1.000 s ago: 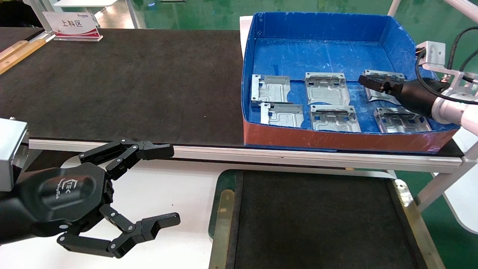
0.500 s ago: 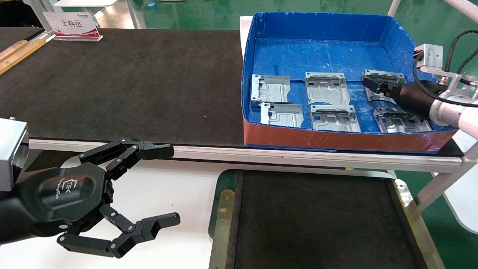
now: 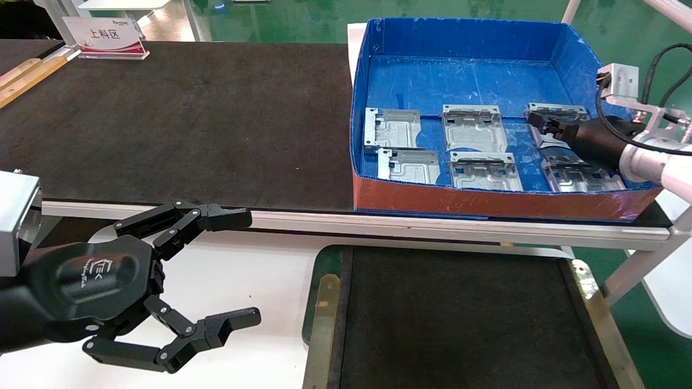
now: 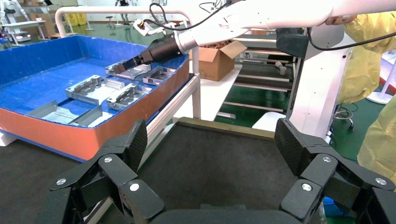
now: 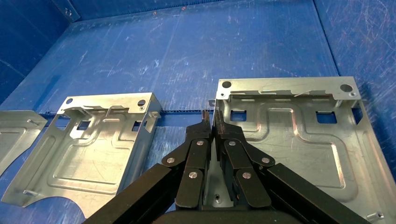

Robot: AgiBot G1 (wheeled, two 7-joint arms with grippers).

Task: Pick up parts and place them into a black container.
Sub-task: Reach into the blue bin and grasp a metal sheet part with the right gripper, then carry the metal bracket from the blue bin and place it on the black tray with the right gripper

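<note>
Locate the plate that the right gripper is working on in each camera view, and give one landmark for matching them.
Head view: far-right plate in the blue box's back row, under the right gripper.
Left wrist view: the plate at the gripper's tip.
Right wrist view: the plate beside the closed fingertips.
Shared landmark: the blue box.

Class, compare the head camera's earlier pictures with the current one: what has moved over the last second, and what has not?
The right pincer has drawn back toward the robot's right and dropped lower over the far right part in the blue box, fingers closed at that plate's edge. The six parts, the empty black container and the open, parked left pincer stayed put.
</note>
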